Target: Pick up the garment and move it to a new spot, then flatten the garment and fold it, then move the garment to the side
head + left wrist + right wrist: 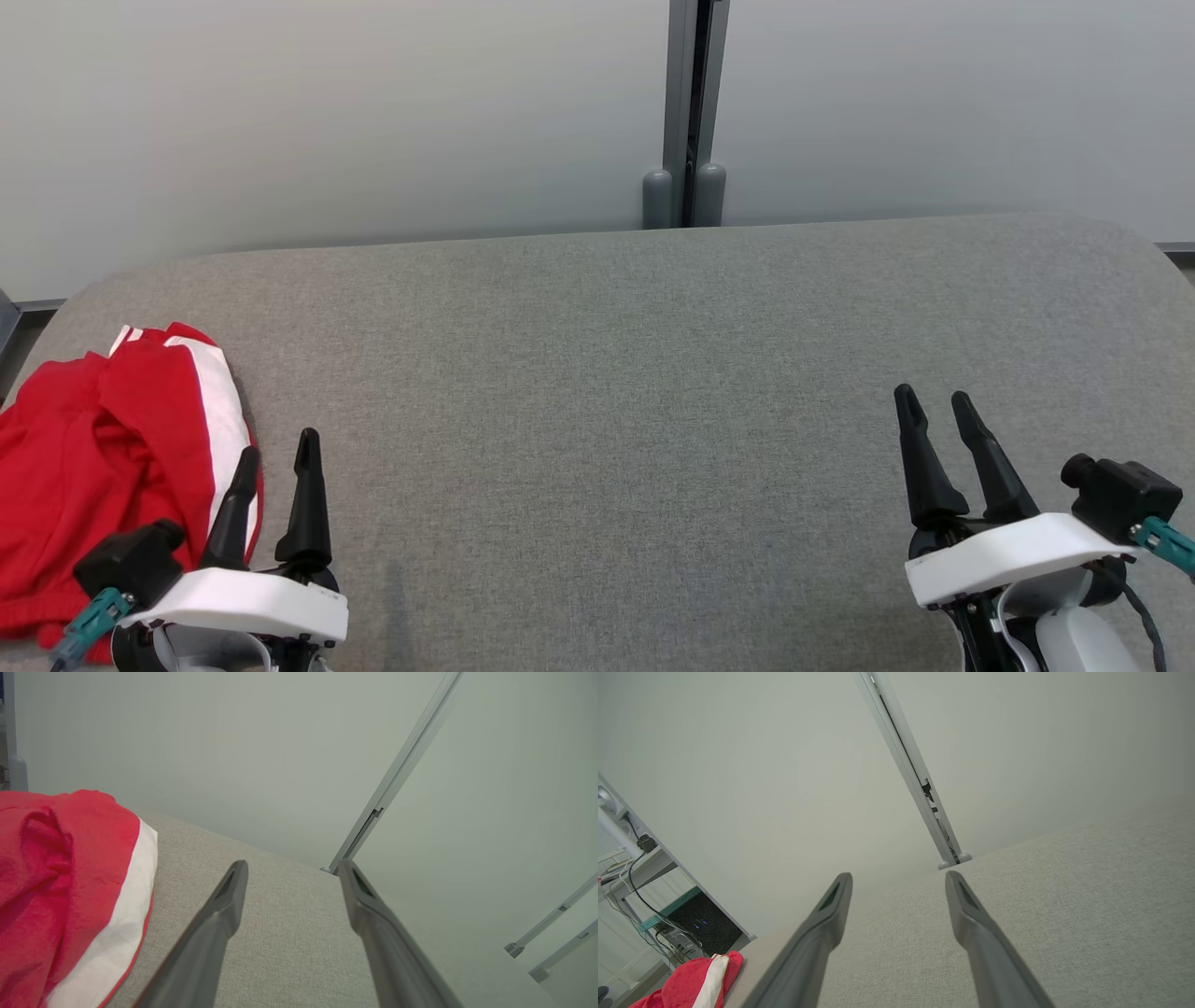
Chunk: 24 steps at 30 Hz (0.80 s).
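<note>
A crumpled red garment (103, 467) with a white stripe lies at the left edge of the grey fabric surface (607, 392). It also fills the left part of the left wrist view, garment (56, 891), and sits small at the bottom left of the right wrist view, garment (696, 982). My left gripper (278, 450) hovers open just right of the garment, its fingers empty and apart. Far to the right my right gripper (934, 399) stands open over bare fabric, nothing between its fingers (966, 905).
A pale wall with a grey vertical post (689, 112) runs behind the surface's far edge. The right wrist view shows a desk with cables (640, 877) beyond the left end. The surface's corners are rounded.
</note>
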{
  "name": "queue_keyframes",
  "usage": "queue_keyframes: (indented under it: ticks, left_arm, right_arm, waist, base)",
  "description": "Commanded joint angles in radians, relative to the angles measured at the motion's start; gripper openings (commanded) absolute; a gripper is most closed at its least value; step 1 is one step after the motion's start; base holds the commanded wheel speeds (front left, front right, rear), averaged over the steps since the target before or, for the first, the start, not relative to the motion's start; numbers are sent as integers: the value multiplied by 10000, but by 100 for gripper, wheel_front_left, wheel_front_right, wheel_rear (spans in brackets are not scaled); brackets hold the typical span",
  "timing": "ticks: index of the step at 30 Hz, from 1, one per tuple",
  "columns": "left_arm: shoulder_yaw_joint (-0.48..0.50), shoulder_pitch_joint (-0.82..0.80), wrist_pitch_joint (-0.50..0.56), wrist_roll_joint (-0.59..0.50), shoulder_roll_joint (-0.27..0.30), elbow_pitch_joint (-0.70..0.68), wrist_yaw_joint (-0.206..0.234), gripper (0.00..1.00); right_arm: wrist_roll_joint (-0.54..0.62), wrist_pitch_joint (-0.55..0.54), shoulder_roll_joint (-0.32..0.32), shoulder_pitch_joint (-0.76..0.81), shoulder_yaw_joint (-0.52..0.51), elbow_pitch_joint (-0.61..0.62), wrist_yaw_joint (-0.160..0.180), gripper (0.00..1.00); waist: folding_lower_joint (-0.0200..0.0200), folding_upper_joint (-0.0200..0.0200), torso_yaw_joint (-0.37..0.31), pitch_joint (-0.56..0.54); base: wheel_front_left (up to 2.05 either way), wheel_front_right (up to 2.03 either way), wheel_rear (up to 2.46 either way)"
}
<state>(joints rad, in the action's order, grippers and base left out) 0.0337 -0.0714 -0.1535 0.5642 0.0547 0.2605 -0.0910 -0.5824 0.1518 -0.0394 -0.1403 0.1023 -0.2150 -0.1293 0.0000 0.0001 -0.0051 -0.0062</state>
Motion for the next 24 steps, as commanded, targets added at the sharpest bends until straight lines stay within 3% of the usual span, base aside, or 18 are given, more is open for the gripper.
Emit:
queue_keyframes:
  ticks: [1,24]
  left_arm:
    - [-5,-259,-105,-330,90,-69,34,100]
    - [126,-306,-634,-2460,56,180,86,100]
  right_arm:
    - [378,127,-88,-243,-66,-32,-14,100]
    - [2513,664,-122,-568,-4,-686,-19,100]
  waist:
    - [0,-1,-4,-9]
    - [0,-1,10,-17]
  base:
    - [0,0,0]
    - [0,0,0]
